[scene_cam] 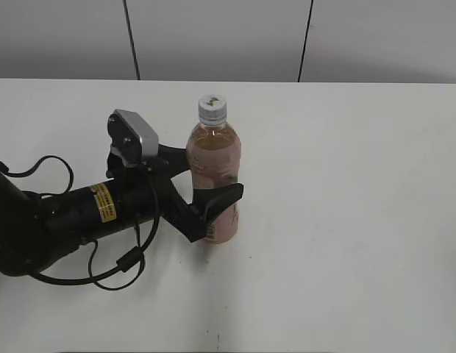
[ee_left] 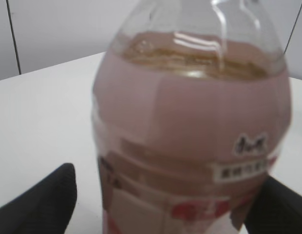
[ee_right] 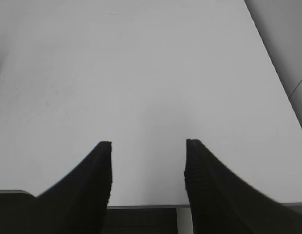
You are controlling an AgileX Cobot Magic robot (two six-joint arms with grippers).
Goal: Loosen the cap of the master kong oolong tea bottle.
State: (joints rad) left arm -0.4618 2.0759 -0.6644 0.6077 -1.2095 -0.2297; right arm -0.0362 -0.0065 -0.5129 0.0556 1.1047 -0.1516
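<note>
The master kong oolong tea bottle (scene_cam: pixel 213 151) stands upright mid-table, holding amber tea and wrapped in a pale pink label. Its white cap (scene_cam: pixel 212 109) sits on the neck. My left gripper (scene_cam: pixel 213 175) reaches in from the left with one black finger on each side of the bottle's body. In the left wrist view the bottle (ee_left: pixel 190 112) fills the frame between the fingers (ee_left: pixel 168 178). A gap shows at the left finger, and the right finger is at the label's edge. The cap is out of that view. My right gripper (ee_right: pixel 148 144) is open and empty over bare table.
The white table (scene_cam: pixel 346 184) reaches back to a grey panelled wall. The left arm's black body and cables (scene_cam: pixel 66 213) lie across the table's left side. The right wrist view shows the table's near edge (ee_right: pixel 141 205) below the fingers.
</note>
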